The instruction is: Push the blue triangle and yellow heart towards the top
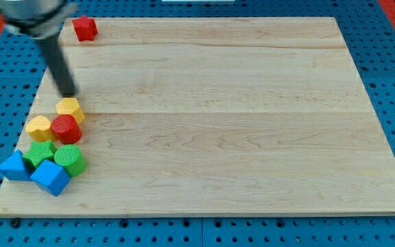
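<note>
While poised, my tip — above yellow block

Straight dark rod, charcoal to black, narrow and smooth, uniform in width along the visible length. Upper end joined to a wider, rounded, dark grey body, heavily blurred at the view's top left; outline soft, no detail resolvable. Faint lighter sheen along one side of the rod. Lower end, my tip, blunt and dark, same colour as the shaft. No cables, screws or markings discernible at this sharpness. Surface finish apparently matte, with slight gloss near the upper body.
</note>
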Action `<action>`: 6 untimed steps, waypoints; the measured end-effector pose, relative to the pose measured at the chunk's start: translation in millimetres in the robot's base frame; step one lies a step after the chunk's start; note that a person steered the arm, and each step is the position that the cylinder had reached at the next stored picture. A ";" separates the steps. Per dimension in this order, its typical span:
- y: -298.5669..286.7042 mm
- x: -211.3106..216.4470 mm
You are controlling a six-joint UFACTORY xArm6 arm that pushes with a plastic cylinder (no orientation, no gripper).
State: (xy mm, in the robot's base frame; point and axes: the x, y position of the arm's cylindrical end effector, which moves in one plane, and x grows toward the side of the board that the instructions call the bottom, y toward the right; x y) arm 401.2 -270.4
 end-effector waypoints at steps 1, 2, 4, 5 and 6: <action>-34.5 1.4; -34.5 64.5; -27.5 216.2; -20.6 188.0; -6.6 157.5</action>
